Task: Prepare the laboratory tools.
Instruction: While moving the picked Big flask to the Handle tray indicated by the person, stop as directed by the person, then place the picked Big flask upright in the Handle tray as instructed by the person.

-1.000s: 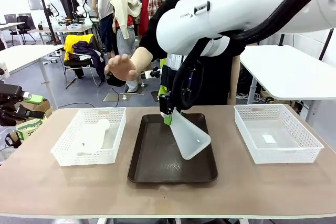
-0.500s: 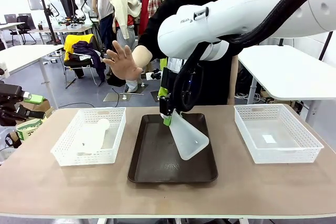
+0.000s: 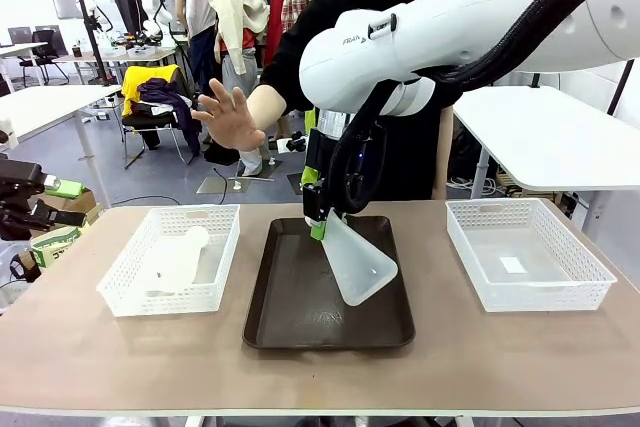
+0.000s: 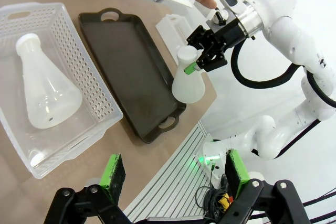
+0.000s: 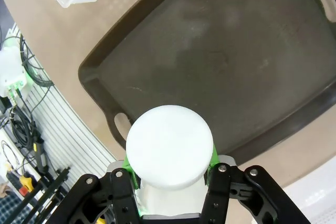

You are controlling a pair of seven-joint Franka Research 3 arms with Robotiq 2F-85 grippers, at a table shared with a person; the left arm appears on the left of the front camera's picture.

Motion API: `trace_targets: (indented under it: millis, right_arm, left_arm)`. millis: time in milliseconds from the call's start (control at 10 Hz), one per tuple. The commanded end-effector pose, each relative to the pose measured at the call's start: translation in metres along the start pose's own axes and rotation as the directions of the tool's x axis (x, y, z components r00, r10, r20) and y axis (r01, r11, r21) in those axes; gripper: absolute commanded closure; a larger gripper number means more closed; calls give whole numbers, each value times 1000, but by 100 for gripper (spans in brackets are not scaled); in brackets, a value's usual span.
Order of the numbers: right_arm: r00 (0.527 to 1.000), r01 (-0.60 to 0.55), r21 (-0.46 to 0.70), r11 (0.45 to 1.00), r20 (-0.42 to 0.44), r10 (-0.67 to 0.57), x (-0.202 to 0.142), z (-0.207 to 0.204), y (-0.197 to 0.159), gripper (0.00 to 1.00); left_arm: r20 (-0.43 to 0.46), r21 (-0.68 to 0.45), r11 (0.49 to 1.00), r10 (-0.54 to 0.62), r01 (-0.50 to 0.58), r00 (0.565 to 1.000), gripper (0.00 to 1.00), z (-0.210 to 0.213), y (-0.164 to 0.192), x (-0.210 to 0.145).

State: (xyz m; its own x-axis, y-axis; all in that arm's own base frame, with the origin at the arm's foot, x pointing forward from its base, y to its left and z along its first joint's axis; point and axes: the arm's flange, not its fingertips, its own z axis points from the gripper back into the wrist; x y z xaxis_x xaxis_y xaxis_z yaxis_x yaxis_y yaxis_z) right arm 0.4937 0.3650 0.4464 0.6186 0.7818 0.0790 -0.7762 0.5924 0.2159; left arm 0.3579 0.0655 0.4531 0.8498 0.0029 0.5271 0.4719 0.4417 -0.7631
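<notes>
Identify the held flask (image 3: 358,265) first: it is a translucent, whitish conical vessel with a wide round base tapering to a short narrow neck. The right gripper (image 3: 318,223) has its fingers clenched on that neck. The flask hangs tilted, neck toward 11 o'clock and base toward 5 o'clock, over the middle of the dark brown tray (image 3: 290,322). You cannot tell from these views whether its base touches the tray. In the right wrist view, the flask shows as a round white face (image 5: 169,148) seated between the green pads (image 5: 132,174), with the tray's floor and one handle slot beyond it. Locate the containers from the tray, which sits at the table's centre. At 9 o'clock stands a white lattice basket (image 3: 128,297). It holds the second flask (image 3: 178,259), of the same whitish conical form, lying on its side with its neck toward 1 o'clock. At 3 o'clock stands a second white lattice basket (image 3: 535,299), with a small pale patch on its floor. The left gripper (image 4: 173,174) is released, its fingers spread wide, positioned off the table edge at 9 o'clock beyond the first basket. At 12 o'clock a person stands at the far side with one open hand (image 3: 232,117) raised above table level.
</notes>
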Motion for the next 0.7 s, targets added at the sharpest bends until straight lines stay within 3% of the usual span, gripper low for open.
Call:
trace_targets:
  millis: [0, 600]
  right_arm:
    - [1000, -2, 1, 1000, -3, 2, -1, 0, 1, 100]
    - [1000, -2, 1, 1000, -3, 2, -1, 0, 1, 100]
  left_arm:
    - [20, -19, 1000, -17, 18, 1000, 0, 0, 1, 1]
    - [20, -19, 1000, -17, 18, 1000, 0, 0, 1, 1]
